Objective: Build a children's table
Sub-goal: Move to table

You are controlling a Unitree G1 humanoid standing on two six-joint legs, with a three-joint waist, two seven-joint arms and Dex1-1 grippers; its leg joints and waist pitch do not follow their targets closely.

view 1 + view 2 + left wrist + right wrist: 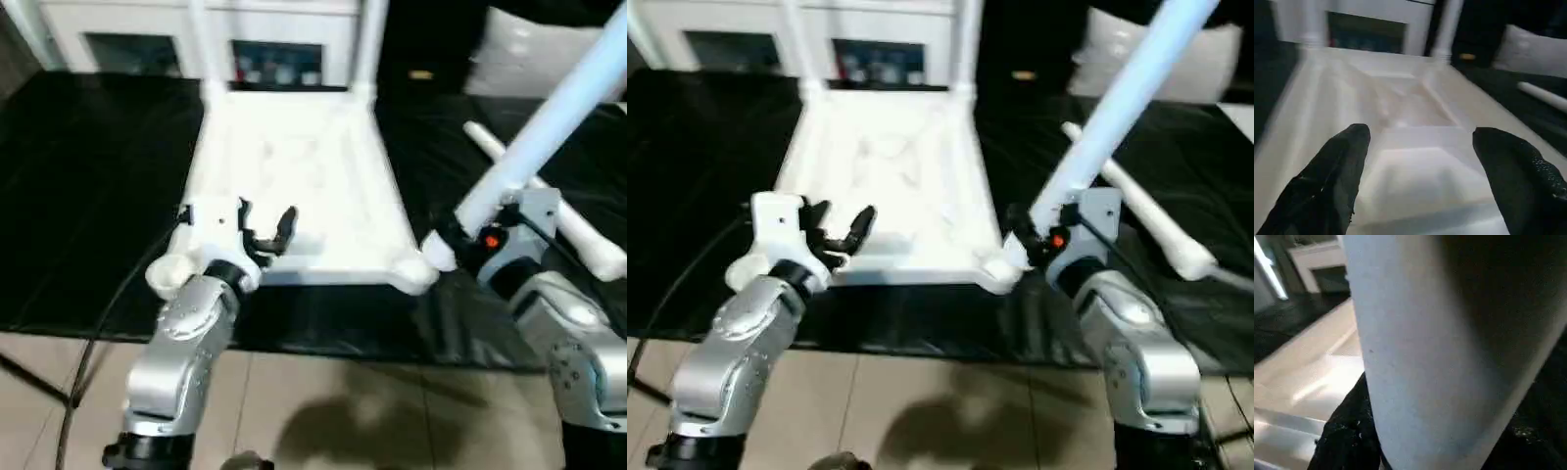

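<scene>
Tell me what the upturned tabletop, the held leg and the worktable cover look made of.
Tabletop: likely moulded white plastic, with a ribbed, semi-gloss underside.
Leg in the right hand: the same smooth white plastic, apparently a tapered tube.
Worktable cover: black sheet, perhaps vinyl or fabric, faintly sheened and wrinkled.

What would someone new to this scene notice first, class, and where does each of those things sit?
The upturned white table top lies on the black-covered worktable, ribs up, with two legs already standing in its far corners. The right gripper holds a long white leg slanting up to the right, its lower end near the top's near right socket. The left gripper hovers open over the near left edge; another leg lies loose at right.
</scene>
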